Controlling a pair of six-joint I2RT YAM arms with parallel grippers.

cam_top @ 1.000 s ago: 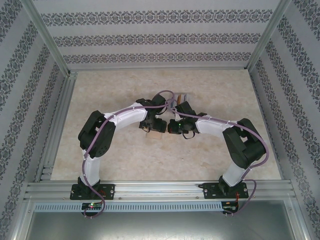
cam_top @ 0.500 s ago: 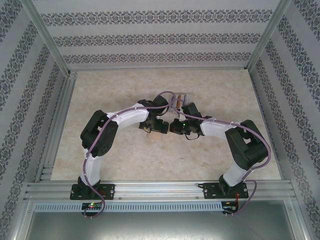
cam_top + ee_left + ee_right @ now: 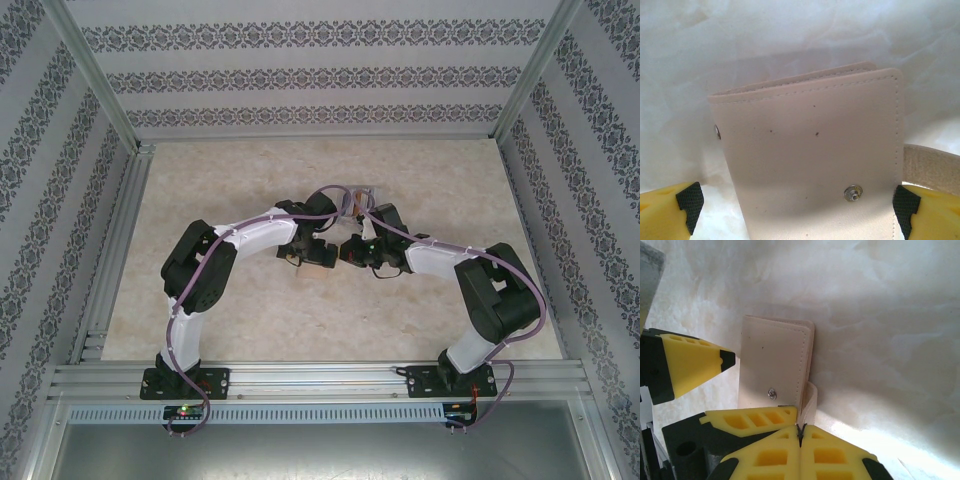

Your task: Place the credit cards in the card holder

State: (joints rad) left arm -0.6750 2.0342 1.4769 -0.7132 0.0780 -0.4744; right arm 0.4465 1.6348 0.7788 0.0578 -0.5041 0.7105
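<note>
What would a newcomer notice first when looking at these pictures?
A tan wallet, folded shut, lies at the middle of the pale table. The left tool stands wide open on either side of it, while the right tool, shut, seems to pinch its tab.

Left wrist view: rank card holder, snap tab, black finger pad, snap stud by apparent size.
1. card holder, by far the largest.
2. snap tab, cut off by the frame edge.
3. black finger pad, close to the tab's visible part and nearer the camera, so 2 versus 3 is unsure.
4. snap stud, the smallest.
</note>
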